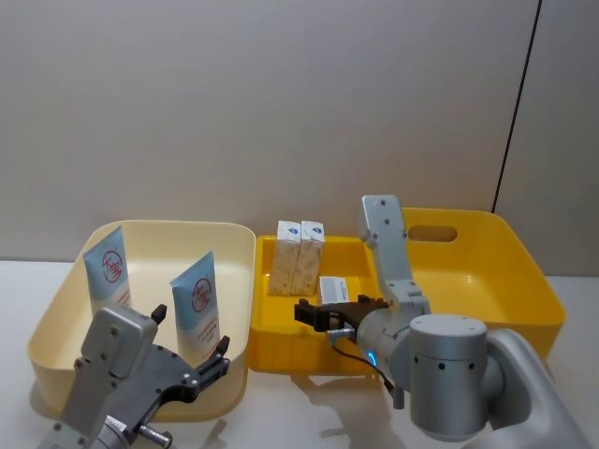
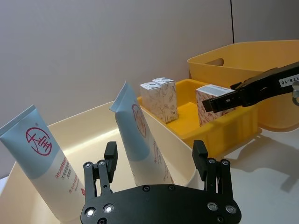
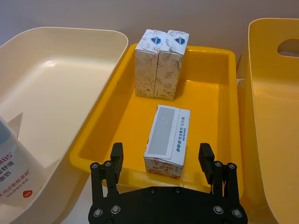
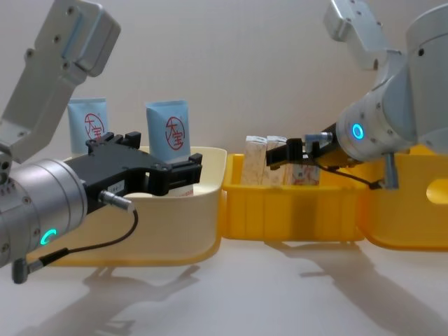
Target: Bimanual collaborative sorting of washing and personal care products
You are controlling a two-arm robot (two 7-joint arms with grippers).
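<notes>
The deep yellow bin (image 1: pixel 524 281) sits at right. The cream bin (image 1: pixel 56 318) at left holds two upright light-blue tubes (image 1: pixel 106 268). The centre yellow tray (image 1: pixel 267 327) holds two upright cartons (image 1: pixel 298 257) at the back and a third carton (image 1: pixel 334 288) in front. The right gripper (image 3: pixel 161 150) straddles this one with its fingers apart, not touching. The left gripper (image 2: pixel 155 149) is spread at lower left.

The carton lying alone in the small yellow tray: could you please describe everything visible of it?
The carton is a small rectangular cardboard box lying flat in the small yellow tray, near its front wall. Its top face shows a pale grey panel beside a white strip with blue print; its near end is beige with red marks. It lies apart from the two upright cartons behind it. The right gripper has its open fingers either side, seemingly not touching it.
</notes>
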